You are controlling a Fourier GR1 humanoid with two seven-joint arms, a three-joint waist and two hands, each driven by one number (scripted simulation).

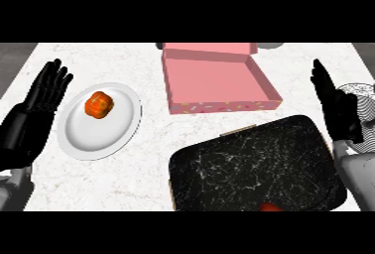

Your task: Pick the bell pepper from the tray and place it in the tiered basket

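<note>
A white marble counter seen from steeply above, with two black robot hands at its sides. The left hand [45,92] stands at the left edge, fingers straight, slightly spread and holding nothing; the right hand [331,101] stands at the right edge, fingers straight and together, also holding nothing. In the lower middle lies a dark marbled tray [249,163], and at its near edge, almost cut off by the bottom of the view, a small patch of red shows — probably the bell pepper [270,207], though too little is visible to be sure. Partly hidden behind the right hand sits a wire object, likely the tiered basket [361,96]. Left of the tray, a white plate [84,134] holds an orange-red pastry-like item [99,103]. At the top middle sits an open pink box [219,79] with sprinkle markings on its front wall. The task appears not yet begun. The main risk is confusion: the orange-red item on the plate is far easier to see than the pepper and could be taken for it. The pepper also lies close to the robot's body, so reaching it may be awkward, and the right forearm could knock the basket on the way.
</note>
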